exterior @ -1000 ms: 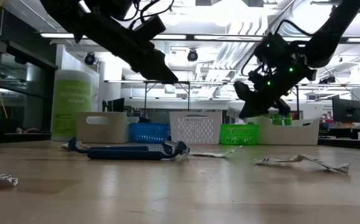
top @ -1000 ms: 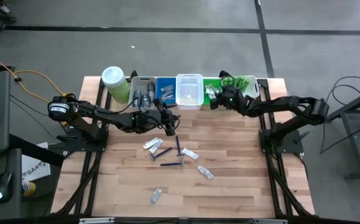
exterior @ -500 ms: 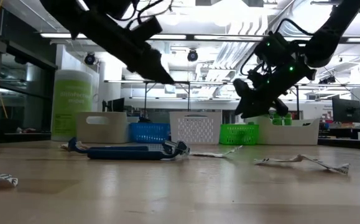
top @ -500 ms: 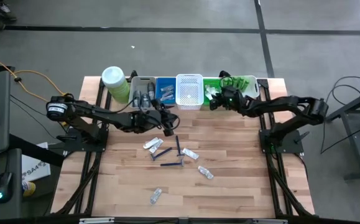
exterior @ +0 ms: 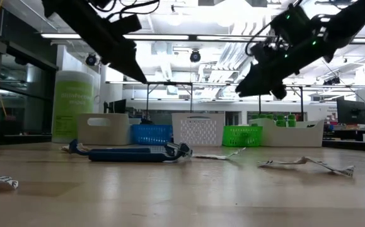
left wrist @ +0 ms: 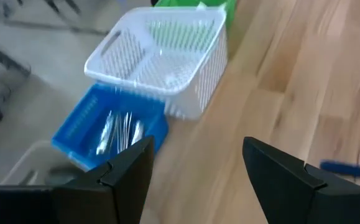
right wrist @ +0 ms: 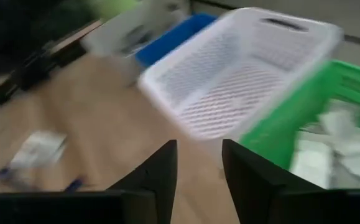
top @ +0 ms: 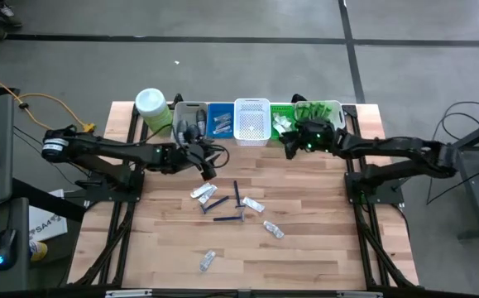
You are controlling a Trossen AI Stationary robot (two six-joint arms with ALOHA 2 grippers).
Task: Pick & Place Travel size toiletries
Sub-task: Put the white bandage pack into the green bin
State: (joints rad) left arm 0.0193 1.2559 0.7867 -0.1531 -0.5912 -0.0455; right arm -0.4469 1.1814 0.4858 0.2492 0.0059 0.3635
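Observation:
Several travel size toiletries lie loose on the wooden table: clear sachets (top: 199,192) (top: 253,204) (top: 274,230) (top: 208,261) and thin dark blue sticks (top: 237,195) (top: 229,218). The low view shows a blue stick (exterior: 128,153) and a sachet (exterior: 305,162) flat on the wood. My left gripper (top: 208,170) hangs open above the table, just in front of the grey and blue bins, with nothing between its fingers (left wrist: 195,155). My right gripper (top: 289,149) is open and empty (right wrist: 198,149), in the air in front of the green bin (top: 282,121).
Along the far edge stand a pale-green jar (top: 152,108), a grey bin (top: 191,122), a blue bin (top: 220,121), a white basket (top: 252,121), the green bin and a white bin (top: 326,112) with green bottles. Bare wood lies toward the near edge.
My left gripper has drawn back toward the table's left edge, away from the loose items. My right gripper has pulled back from over the green bin toward the near edge and has risen.

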